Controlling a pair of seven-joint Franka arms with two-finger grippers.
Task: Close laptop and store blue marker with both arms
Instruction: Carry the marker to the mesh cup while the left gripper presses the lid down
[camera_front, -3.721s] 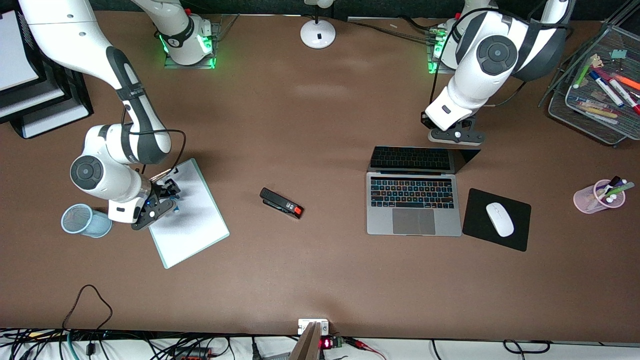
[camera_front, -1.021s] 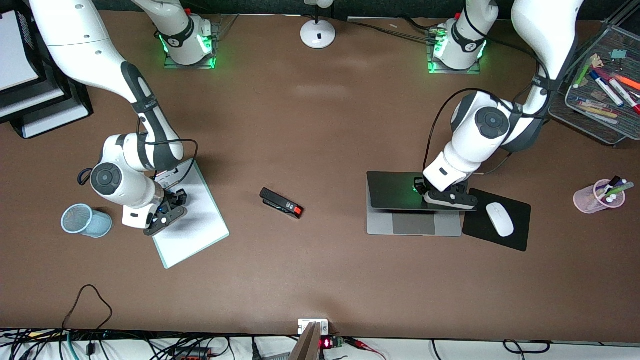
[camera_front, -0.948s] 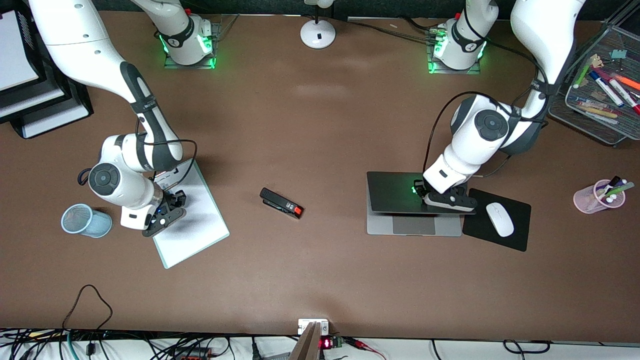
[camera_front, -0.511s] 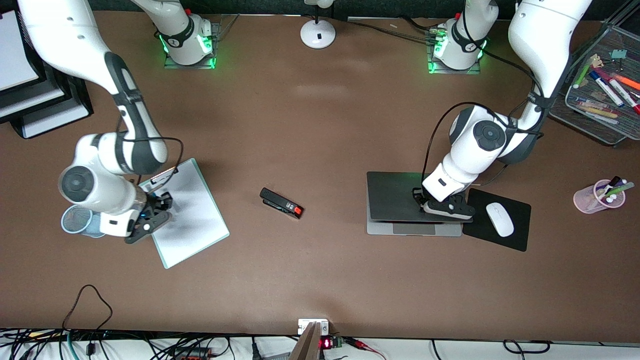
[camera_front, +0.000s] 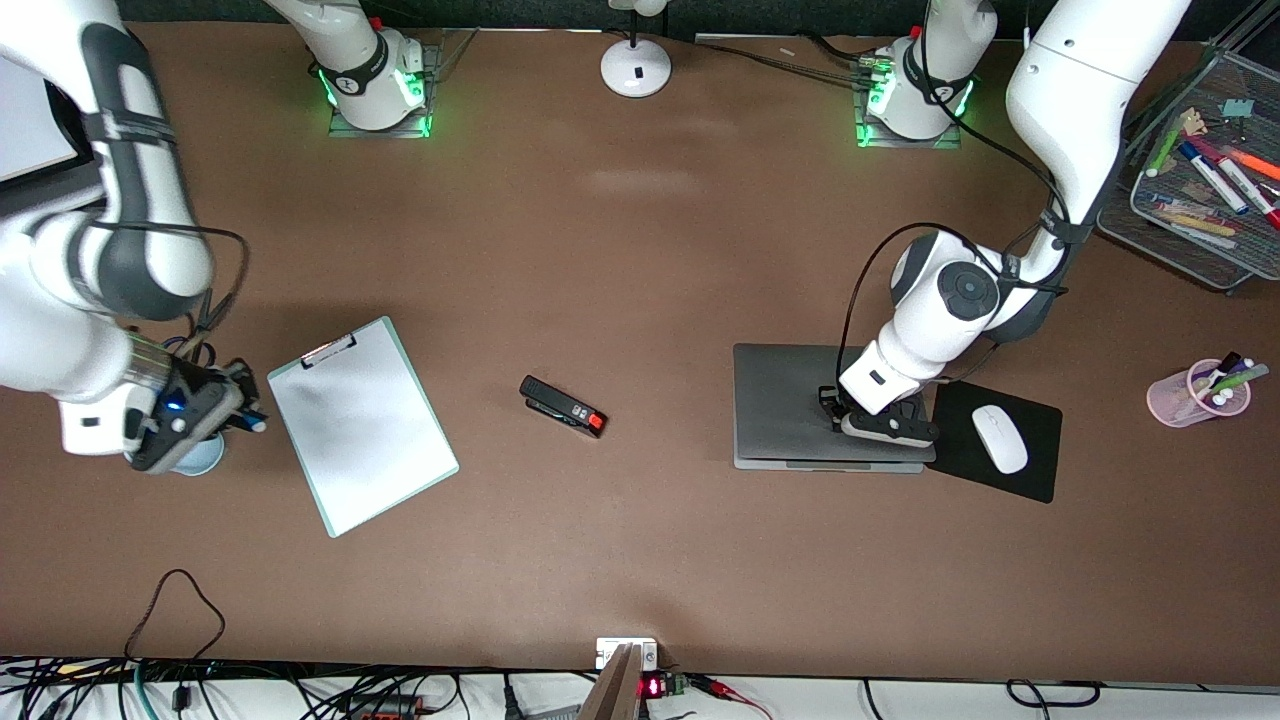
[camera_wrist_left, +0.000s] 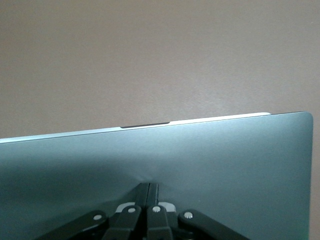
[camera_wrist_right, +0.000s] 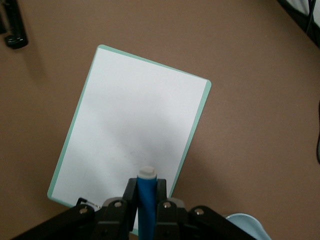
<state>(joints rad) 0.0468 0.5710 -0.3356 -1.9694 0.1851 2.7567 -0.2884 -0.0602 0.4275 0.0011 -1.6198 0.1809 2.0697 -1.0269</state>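
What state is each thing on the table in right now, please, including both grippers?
laptop: lid nearly shut, thin gap left.
left gripper: fingers shut, pressing on the lid.
blue marker: held, up in the air.
right gripper: shut on the marker, over the blue mesh cup.
clipboard: flat, bare.

stapler alone on open mid-table

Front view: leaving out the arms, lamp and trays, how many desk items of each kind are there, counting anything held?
laptop: 1, under the shut left end effector
mouse: 1
mouse pad: 1
stapler: 1
clipboard: 1
cups: 2, blue mesh cup and pink cup
blue marker: 1, held in the right end effector over the blue mesh cup
Total: 8, besides the pens in the pink cup and the scissors under the right arm
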